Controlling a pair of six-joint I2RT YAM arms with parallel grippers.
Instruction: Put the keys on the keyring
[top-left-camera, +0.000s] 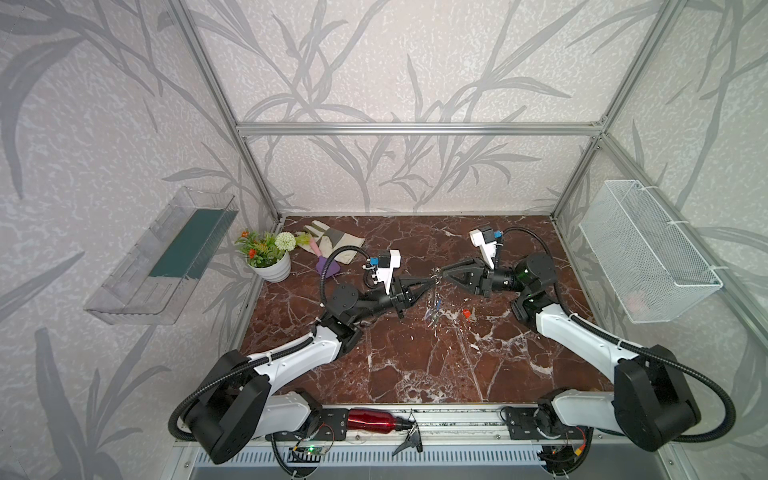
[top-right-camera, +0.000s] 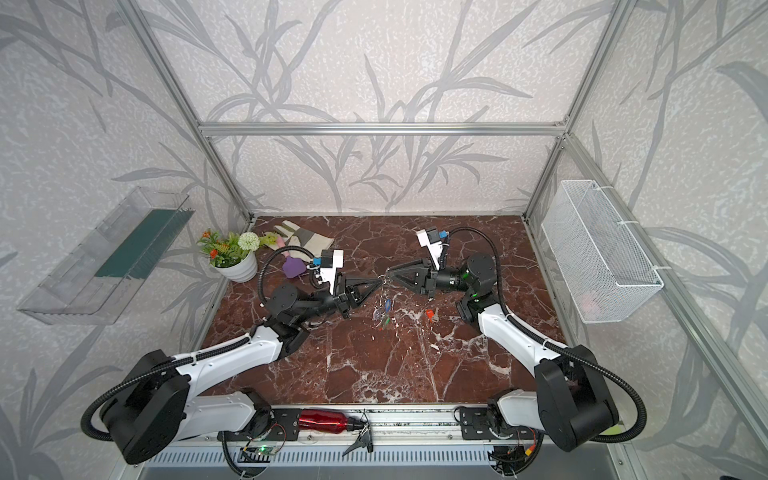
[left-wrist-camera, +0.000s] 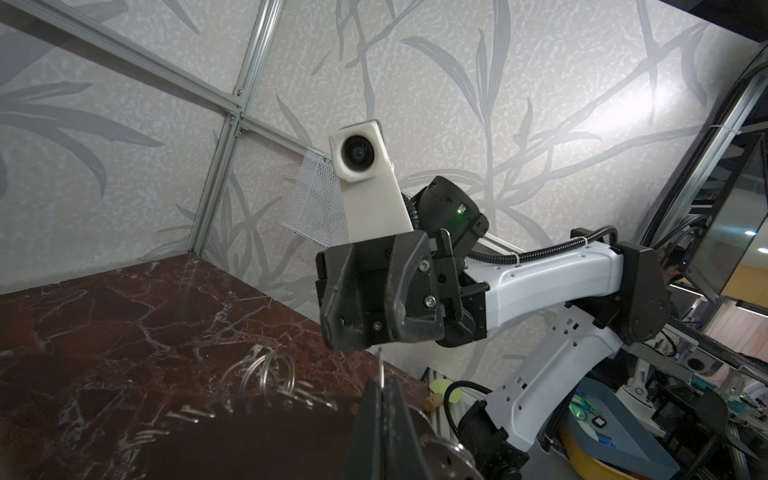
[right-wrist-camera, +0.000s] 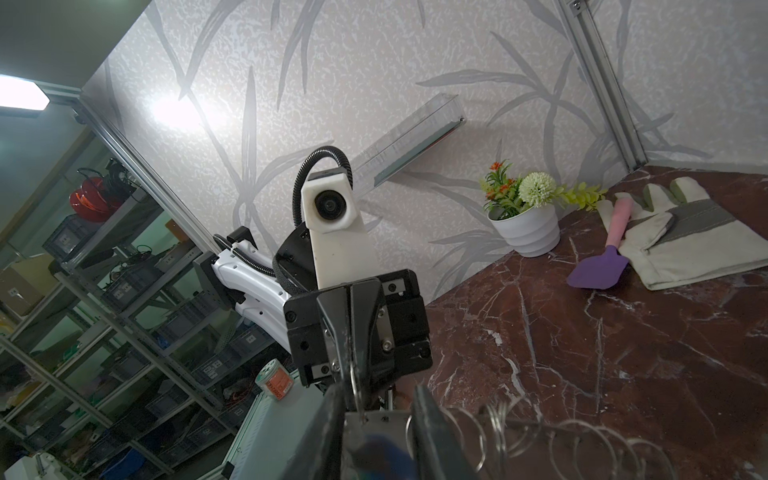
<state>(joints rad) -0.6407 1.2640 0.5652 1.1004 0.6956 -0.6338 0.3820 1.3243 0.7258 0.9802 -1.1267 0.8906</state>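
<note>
Over marble table (top-left-camera: 415, 365), keyring (right-wrist-camera: 374, 419) is pinched by closed left end effector (top-left-camera: 429, 285) and clamped in part-open right end effector (top-left-camera: 442, 272); it should be held steady.

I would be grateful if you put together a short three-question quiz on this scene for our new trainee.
1. True or false: the red-orange key lies on the table, apart from the left claw and the right claw.
2. What rests its handle on the glove? A) a brush B) the purple spatula C) a screwdriver
3. Which claw grips the plate of the keyring between parted fingers?

Key: 1 true; 2 B; 3 the right claw.
</note>
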